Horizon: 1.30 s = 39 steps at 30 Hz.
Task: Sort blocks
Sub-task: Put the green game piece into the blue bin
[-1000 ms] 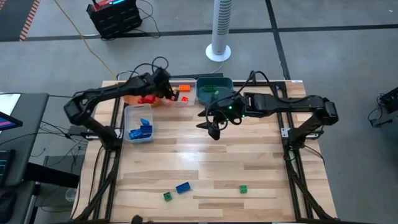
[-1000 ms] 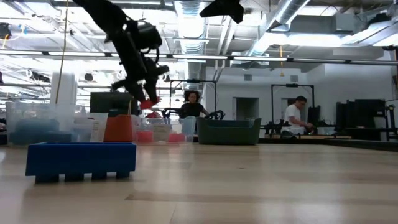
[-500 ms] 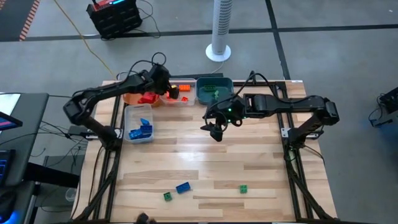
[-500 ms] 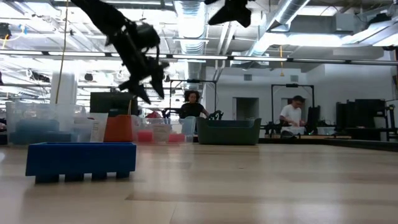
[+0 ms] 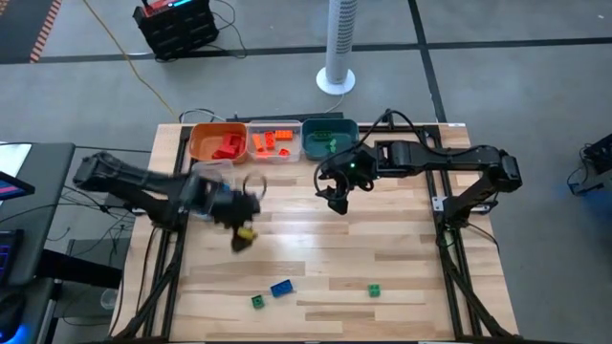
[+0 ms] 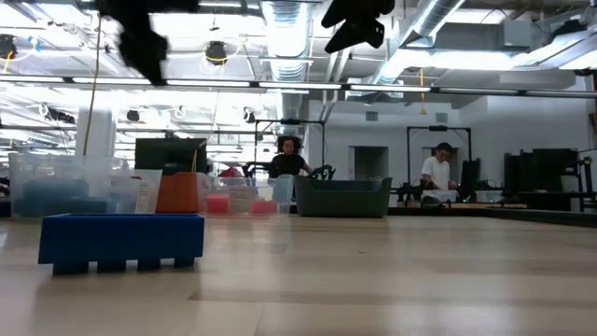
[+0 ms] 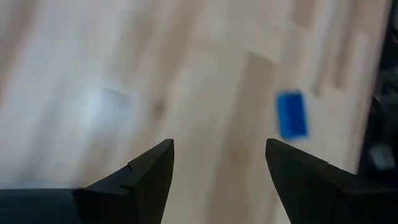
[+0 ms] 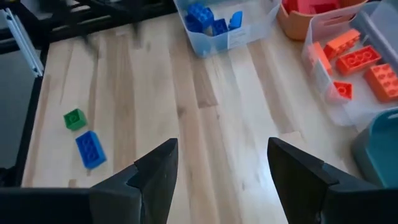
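Observation:
Three loose blocks lie flat near the table's near edge: a green block (image 5: 257, 302), a blue block (image 5: 281, 288) and a second green block (image 5: 375, 290). The blue block (image 6: 121, 241) fills the low view's foreground. My left gripper (image 5: 244, 232) is open and empty above the table's middle left, blurred by motion. Its wrist view shows the open left gripper (image 7: 219, 146) with the blue block (image 7: 291, 114) beyond it. My right gripper (image 5: 337, 204) is open, high over the table just in front of the teal bin. From the right gripper (image 8: 222, 143) I see the blue block (image 8: 90, 149) and a green block (image 8: 74, 118).
Along the far edge stand an orange bin (image 5: 218, 143) with red blocks, a clear bin (image 5: 274, 143) with orange blocks and a teal bin (image 5: 330, 139) with green blocks. A clear bin (image 8: 224, 22) of blue blocks sits at the left, partly under my left arm. Bare wood lies between.
My left gripper stood over the far bins with an orange block at its fingertips; half a second ago the block was gone. The arm has since swung fast toward the table's near edge, over the middle left. My right gripper has barely shifted.

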Motion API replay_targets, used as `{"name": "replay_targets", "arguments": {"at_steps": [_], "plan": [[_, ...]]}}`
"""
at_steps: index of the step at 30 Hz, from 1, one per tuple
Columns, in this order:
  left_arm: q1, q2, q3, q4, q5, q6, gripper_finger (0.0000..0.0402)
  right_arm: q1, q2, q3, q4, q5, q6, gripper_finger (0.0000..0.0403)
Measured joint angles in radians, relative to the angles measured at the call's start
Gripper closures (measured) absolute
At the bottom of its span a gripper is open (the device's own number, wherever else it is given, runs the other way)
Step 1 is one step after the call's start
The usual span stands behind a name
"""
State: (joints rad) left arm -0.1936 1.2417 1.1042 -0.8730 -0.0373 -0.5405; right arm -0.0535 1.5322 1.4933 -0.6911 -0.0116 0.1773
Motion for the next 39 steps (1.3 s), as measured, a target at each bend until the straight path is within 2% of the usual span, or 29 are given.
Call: {"name": "replay_targets", "arguments": {"at_steps": [5, 8, 11, 18, 22, 28, 35, 39], "plan": [[-0.262, 0.075, 0.000, 0.018, -0.046, -0.189, 0.0155, -0.023, 0.000, 0.000, 0.026, 0.001, -0.029, 0.0149], [-0.342, 0.141, 0.000, 0.042, -0.034, -0.343, 0.0155, -0.039, 0.000, 0.000, 0.029, 0.003, -0.029, 0.0149], [-0.391, 0.223, 0.000, 0.113, 0.039, -0.432, 0.0148, -0.049, 0.000, 0.000, 0.029, 0.003, -0.030, 0.0149], [-0.442, 0.393, 0.000, 0.277, 0.138, -0.518, 0.0114, -0.054, 0.000, 0.000, 0.012, 0.003, -0.030, 0.0149], [-0.460, 0.458, 0.003, 0.322, 0.145, -0.569, 0.0110, -0.054, 0.000, 0.000, -0.005, 0.003, -0.030, 0.0149], [-0.485, 0.563, 0.126, 0.260, 0.095, -0.568, 0.0110, -0.056, -0.001, 0.000, -0.013, 0.002, -0.054, 0.0149], [-0.487, 0.719, 0.307, 0.034, 0.025, -0.508, 0.0110, -0.061, -0.001, 0.000, -0.013, -0.008, -0.054, 0.0149], [-0.487, 0.766, 0.346, -0.009, -0.006, -0.485, 0.0110, -0.061, -0.001, 0.000, -0.016, -0.012, -0.054, 0.0149]]}}
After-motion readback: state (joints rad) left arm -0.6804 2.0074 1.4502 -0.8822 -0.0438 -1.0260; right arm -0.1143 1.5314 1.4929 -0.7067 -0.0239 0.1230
